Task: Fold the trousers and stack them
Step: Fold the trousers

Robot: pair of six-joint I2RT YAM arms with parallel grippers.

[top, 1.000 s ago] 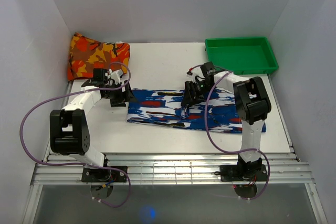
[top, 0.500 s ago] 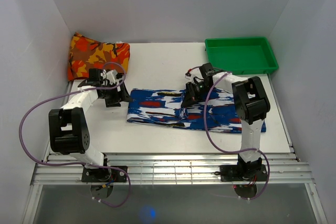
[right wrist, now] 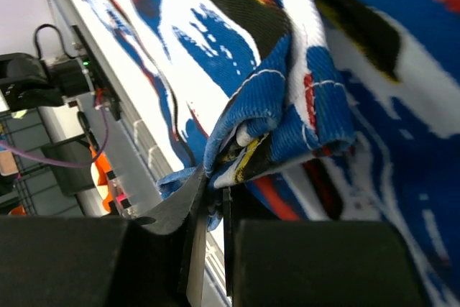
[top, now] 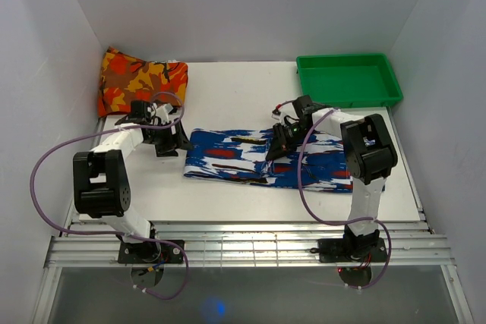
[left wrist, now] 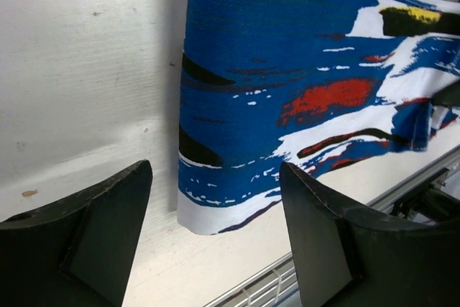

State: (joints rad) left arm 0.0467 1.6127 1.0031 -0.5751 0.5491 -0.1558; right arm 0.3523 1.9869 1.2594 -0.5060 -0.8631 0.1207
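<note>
Right wrist alone shows right gripper [right wrist: 209, 193] apparently pinching trousers [right wrist: 237, 55] (left gripper [left wrist: 214, 177] spread wide).

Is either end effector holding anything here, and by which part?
The right end effector pinches the trousers by a bunched fold of fabric about midway along their length. The left end effector is open near their end, holding nothing.

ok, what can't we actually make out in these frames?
Top external: right end of the trousers, partly hidden behind the right arm.
Top external: the right gripper is too small and dark to read; only the right wrist view shows it shut on a fold.
Right wrist: how many layers are pinched; bunched fabric hides them.
Left wrist: the trousers run off the top and right edges; the open left gripper holds nothing.
</note>
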